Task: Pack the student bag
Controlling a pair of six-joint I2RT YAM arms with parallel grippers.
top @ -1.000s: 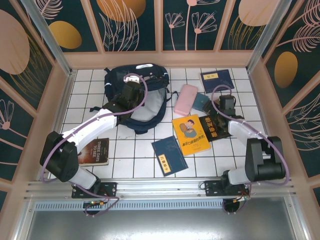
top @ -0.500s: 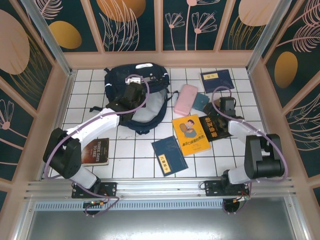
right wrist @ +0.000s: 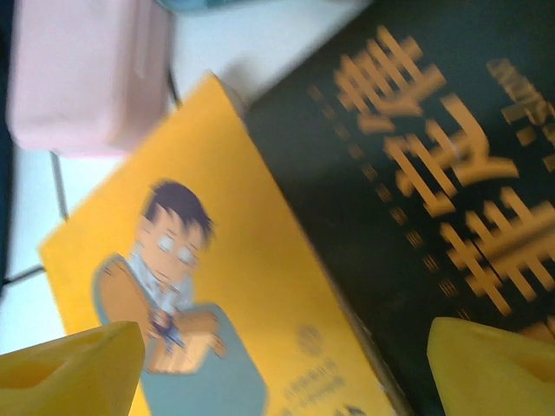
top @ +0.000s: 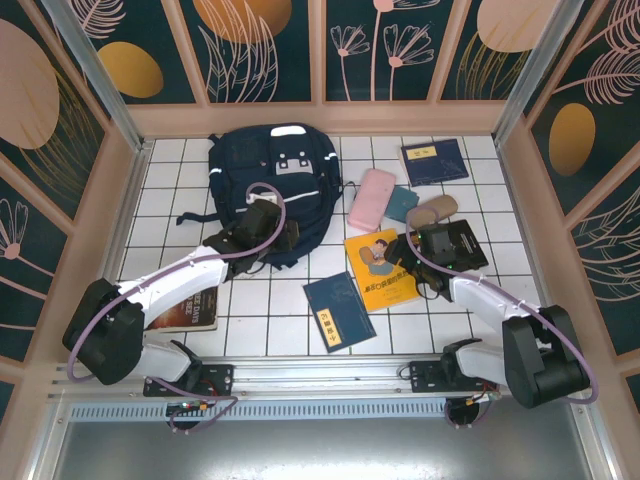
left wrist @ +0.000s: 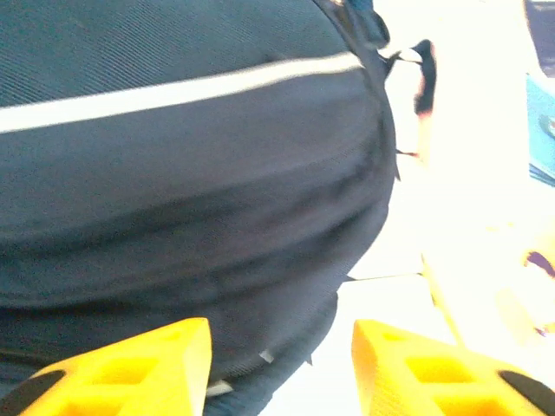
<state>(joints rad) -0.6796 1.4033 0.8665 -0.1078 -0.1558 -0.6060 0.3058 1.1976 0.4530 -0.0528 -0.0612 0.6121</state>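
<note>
The student bag (top: 278,175), a navy backpack with a thin white stripe, lies flat at the back left of the tiled table. My left gripper (top: 277,236) sits at its near edge. In the left wrist view the yellow fingers (left wrist: 147,364) stand apart, and the student bag (left wrist: 191,173) lies just ahead of them, not pinched. My right gripper (top: 414,254) hovers open over the seam between a yellow cartoon-cover book (top: 378,270) and a black book (top: 458,243). In the right wrist view both the yellow book (right wrist: 234,286) and the black book (right wrist: 408,173) lie under my right gripper (right wrist: 282,329).
A pink case (top: 371,197), a teal case (top: 402,204) and a tan case (top: 432,211) lie right of the bag. One navy book (top: 434,160) is at the back right and another navy book (top: 339,311) lies near the front. A brown book (top: 192,306) lies under my left arm. Walls enclose the table.
The left gripper has opened and let go of the bag, which now lies flat and closed; that arm drew back. The right gripper moved near-left, from the cases to over the yellow book.
</note>
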